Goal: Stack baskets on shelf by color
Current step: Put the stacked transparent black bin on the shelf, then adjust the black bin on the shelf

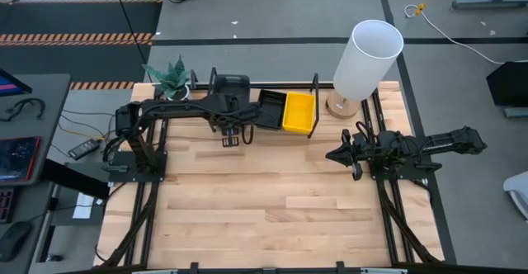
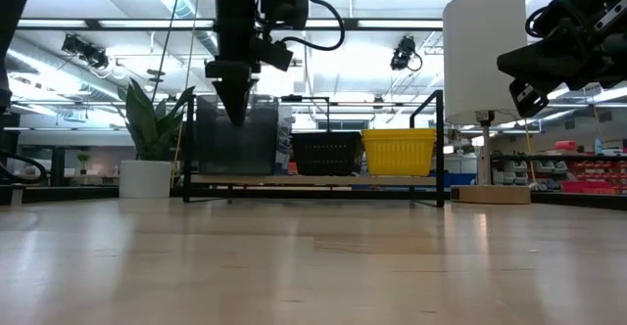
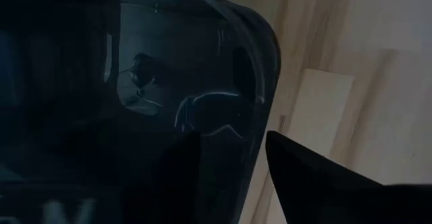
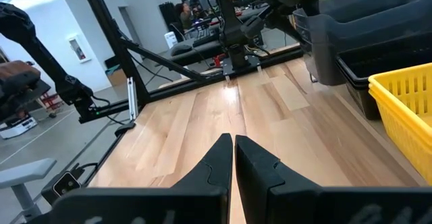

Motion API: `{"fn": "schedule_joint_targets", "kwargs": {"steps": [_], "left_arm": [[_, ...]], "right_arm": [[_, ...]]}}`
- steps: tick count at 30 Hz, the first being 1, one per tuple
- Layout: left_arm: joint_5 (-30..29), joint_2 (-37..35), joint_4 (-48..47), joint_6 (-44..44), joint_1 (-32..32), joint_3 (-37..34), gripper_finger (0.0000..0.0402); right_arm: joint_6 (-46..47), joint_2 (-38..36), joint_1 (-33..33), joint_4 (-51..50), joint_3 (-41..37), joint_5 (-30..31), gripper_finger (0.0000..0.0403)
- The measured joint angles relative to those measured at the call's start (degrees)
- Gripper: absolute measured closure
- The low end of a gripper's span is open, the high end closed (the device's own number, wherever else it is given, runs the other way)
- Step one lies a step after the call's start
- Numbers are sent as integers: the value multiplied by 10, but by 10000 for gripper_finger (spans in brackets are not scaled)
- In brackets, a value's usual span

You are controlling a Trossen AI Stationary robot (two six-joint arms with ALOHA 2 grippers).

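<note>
A dark grey basket (image 2: 235, 137) with rounded corners stands at the left end of the shelf (image 2: 313, 180). A black slotted basket (image 2: 326, 152) and a yellow basket (image 2: 399, 151) stand beside it. My left gripper (image 3: 233, 150) hangs over the grey basket, pointing steeply down and open. One finger (image 3: 189, 160) is inside the basket's wall (image 3: 260, 96) and the other (image 3: 304, 173) outside, with a gap on each side. My right gripper (image 4: 233, 146) waits shut and level at the table's right side, holding nothing.
A white lamp (image 1: 367, 59) on a round wooden foot stands at the shelf's right end. A potted plant (image 1: 171, 77) stands at the shelf's left end. Bare wooden tabletop (image 1: 280, 200) stretches from the shelf toward the near edge, between the two arm bases.
</note>
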Motion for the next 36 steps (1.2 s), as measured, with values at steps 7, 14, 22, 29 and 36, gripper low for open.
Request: {"fn": "schedule_joint_targets", "kwargs": {"steps": [7,14,22,29,36], "left_arm": [[-8,-8,-9,4,-21,3,225],[-34,-14,-12,6,-38,53,221],[-16,-13,130,24,-45,81,229],[42,20,303,93,-45,29,229],[50,76,332,165,-44,25,230]], "right_arm": [[0,0,0,0,0,0,378],[0,0,0,0,0,0,378],[0,0,0,0,0,0,378],[0,0,0,1,0,0,378],[0,0,0,1,0,0,378]]}}
